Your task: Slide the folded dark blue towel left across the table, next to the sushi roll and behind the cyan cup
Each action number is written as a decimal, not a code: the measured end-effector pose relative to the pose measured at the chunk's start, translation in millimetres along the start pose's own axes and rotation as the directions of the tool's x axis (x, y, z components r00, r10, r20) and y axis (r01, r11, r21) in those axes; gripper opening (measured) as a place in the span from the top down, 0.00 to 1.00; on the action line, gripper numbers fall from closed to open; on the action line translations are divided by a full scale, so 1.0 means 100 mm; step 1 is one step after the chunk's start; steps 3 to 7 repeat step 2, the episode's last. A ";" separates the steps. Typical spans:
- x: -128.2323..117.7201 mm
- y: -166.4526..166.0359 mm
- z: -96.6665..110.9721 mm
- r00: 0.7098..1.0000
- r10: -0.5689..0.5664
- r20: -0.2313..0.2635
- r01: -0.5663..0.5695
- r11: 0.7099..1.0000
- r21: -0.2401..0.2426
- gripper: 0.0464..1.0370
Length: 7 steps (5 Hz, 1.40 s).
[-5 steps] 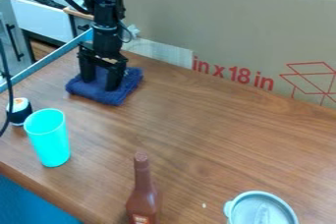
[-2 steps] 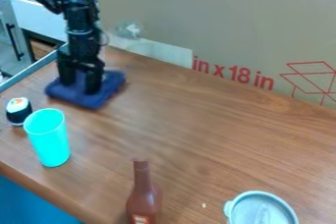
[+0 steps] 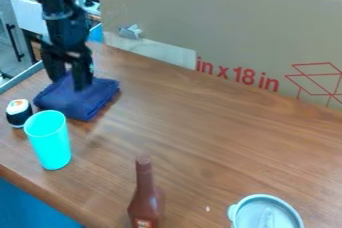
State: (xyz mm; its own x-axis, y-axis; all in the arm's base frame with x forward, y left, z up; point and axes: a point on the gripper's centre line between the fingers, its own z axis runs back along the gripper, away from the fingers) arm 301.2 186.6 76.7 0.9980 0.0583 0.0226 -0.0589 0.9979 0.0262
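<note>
While the black gripper (image 3: 67,78) stands with fingers spread apart at a folded navy cloth (image 3: 79,103), far left on the wooden table (image 3: 207,137), turquoise cup (image 3: 49,144) and toy sushi roll (image 3: 19,114) nearby.

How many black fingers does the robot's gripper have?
2. One black finger is on the picture's left, the other finger on its right, both down at the blue cloth.

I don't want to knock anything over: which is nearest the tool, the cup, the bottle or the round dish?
The turquoise cup: it stands close to the blue cloth under the tool; the brown bottle and grey round dish are farther off.
</note>
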 end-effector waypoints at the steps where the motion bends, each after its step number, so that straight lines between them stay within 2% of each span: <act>1: -0.11 -0.09 0.17 0.999 -0.030 0.037 0.030 1.000 0.005 0.04; 2: -0.14 -0.19 0.25 0.997 -0.058 0.054 0.058 0.998 0.005 0.04; 7: -0.14 -0.19 0.25 0.997 -0.058 0.054 0.058 0.998 0.005 0.04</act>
